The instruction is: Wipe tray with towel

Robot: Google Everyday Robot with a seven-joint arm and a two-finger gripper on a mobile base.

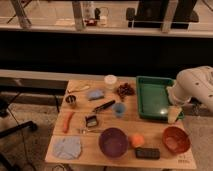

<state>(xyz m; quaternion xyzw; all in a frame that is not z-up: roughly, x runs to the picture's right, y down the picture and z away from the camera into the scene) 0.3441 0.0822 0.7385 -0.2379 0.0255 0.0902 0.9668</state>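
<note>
The green tray (151,95) lies on the right side of the wooden table, its shiny bottom bare. The pale blue-grey towel (67,148) lies rumpled at the table's front left corner, far from the tray. My white arm (196,89) comes in from the right. My gripper (174,114) hangs over the tray's front right corner, pointing down. It is nowhere near the towel.
A purple bowl (113,142), orange ball (137,140), black block (147,153) and red-brown bowl (176,139) line the front. A blue folded pad (95,94), white cup (110,81), grapes (125,90), blue cup (119,109), carrot (68,121) and utensils fill the left and middle.
</note>
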